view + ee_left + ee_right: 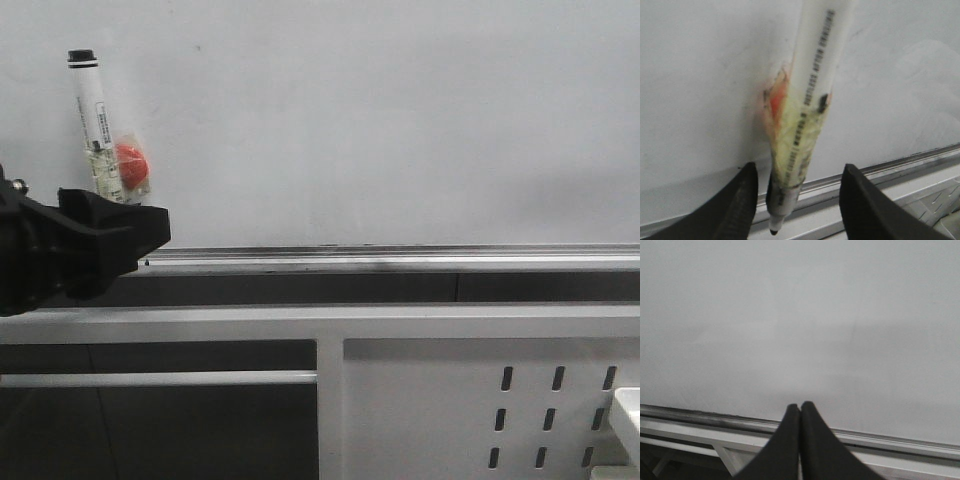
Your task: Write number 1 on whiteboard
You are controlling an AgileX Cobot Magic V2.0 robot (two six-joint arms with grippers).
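The whiteboard stands upright behind the left gripper, its silver rail along the bottom edge. The fingers are spread apart; a white marker stands between them, touching neither. The right gripper is pressed closed, empty, facing the board.

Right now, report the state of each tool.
Left tool: open, fingers either side of the marker pen, not gripping it.
Right tool: closed, holding nothing.
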